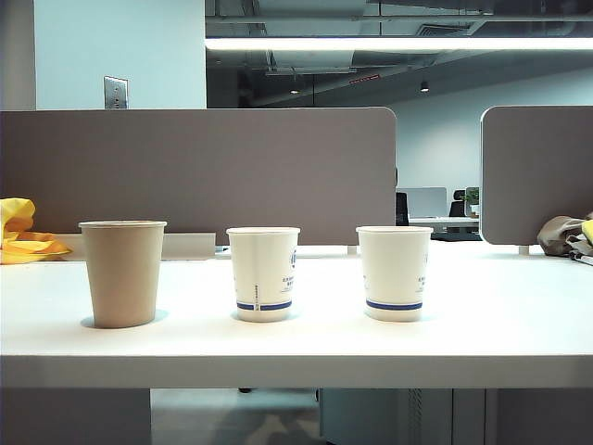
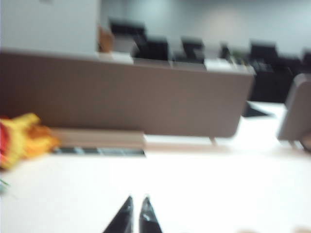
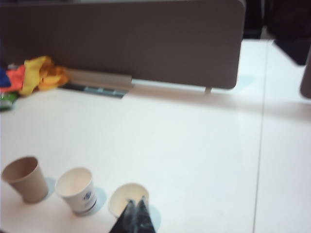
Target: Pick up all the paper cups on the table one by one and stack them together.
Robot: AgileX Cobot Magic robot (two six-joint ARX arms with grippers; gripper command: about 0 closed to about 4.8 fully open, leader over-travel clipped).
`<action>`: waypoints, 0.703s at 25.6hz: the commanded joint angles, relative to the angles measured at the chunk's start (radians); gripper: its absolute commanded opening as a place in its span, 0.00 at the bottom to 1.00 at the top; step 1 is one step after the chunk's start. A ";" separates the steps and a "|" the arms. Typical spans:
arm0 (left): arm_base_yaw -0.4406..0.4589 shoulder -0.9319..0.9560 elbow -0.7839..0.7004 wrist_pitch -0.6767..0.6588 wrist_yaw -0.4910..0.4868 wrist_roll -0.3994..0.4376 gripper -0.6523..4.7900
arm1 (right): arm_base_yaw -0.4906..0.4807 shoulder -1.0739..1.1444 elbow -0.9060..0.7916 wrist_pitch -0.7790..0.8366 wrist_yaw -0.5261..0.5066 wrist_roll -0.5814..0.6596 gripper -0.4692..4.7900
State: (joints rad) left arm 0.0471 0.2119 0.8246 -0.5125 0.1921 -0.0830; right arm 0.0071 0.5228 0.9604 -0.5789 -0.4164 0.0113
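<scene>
Spread across the lower half of the exterior frame, a white table [image 1: 500,324] backed by grey-brown partition panels [image 1: 199,171], yellow cloth [image 1: 23,232] bunched at the far left edge. Upright in a row, well apart: brown kraft paper cup [image 1: 122,273] at left, white blue-banded cup [image 1: 264,273] at centre, second white blue-banded cup [image 1: 394,273] right of centre. Left gripper [image 2: 136,216] at that view's bottom edge, tips nearly touching, holding nothing; right gripper [image 3: 136,208] closed and empty, overlapping the nearest white cup's rim.
</scene>
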 commanded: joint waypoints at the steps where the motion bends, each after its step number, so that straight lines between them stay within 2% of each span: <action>1: 0.002 0.129 0.073 -0.024 0.086 -0.008 0.16 | 0.003 0.148 0.105 -0.081 -0.061 -0.026 0.09; 4: 0.002 0.306 0.148 -0.031 0.139 -0.049 0.16 | 0.038 0.315 0.216 -0.097 -0.077 -0.032 0.09; 7: 0.002 0.444 0.209 -0.038 0.191 -0.056 0.16 | 0.055 0.444 0.307 -0.145 -0.097 -0.039 0.09; 8: 0.001 0.542 0.254 -0.047 0.241 -0.068 0.16 | 0.073 0.531 0.359 -0.168 -0.116 -0.038 0.09; 13: 0.001 0.756 0.349 -0.085 0.381 -0.127 0.16 | 0.128 0.698 0.449 -0.240 -0.118 -0.038 0.09; 18: 0.000 0.904 0.384 -0.103 0.444 -0.138 0.16 | 0.188 0.828 0.491 -0.266 -0.118 -0.038 0.09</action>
State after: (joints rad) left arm 0.0471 1.0950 1.2045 -0.6064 0.6121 -0.2172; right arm 0.1860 1.3319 1.4464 -0.8436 -0.5247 -0.0216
